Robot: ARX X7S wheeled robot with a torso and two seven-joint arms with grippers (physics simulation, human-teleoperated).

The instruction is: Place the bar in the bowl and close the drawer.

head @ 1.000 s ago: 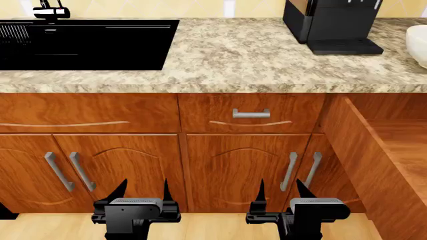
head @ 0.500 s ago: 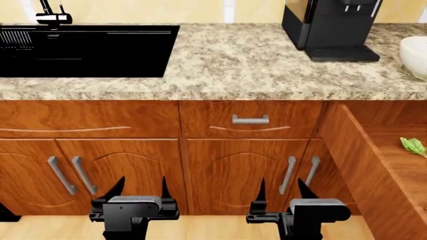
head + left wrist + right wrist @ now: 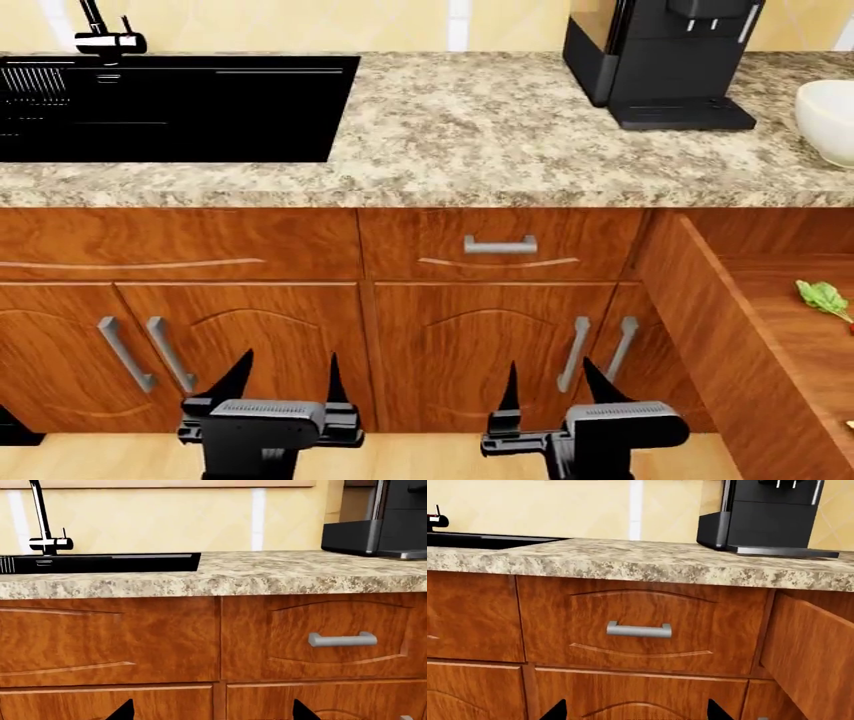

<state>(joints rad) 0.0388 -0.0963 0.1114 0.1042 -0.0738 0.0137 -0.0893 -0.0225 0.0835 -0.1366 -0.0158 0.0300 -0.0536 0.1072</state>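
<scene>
Reddish-brown, the drawer (image 3: pixel 747 330) stands open under the desk's (image 3: pixel 467 120) right end; the bowl (image 3: pixel 830 118) sits above. Our left claw (image 3: pixel 283 382) and right claw (image 3: pixel 550 383) hang spread, empty. We cannot find the bar.

the scene is seen from above in the head view, looking forward and down over the countertop (image 3: pixel 481 120) and cabinet fronts. the wrist views are set low and level, close to the cabinets. the small drawer handle (image 3: pixel 501 244) (image 3: pixel 342 639) (image 3: pixel 639 629) and the coffee machine (image 3: pixel 661 60) (image 3: pixel 377 525) (image 3: pixel 767 517) are shared by all three.
</scene>
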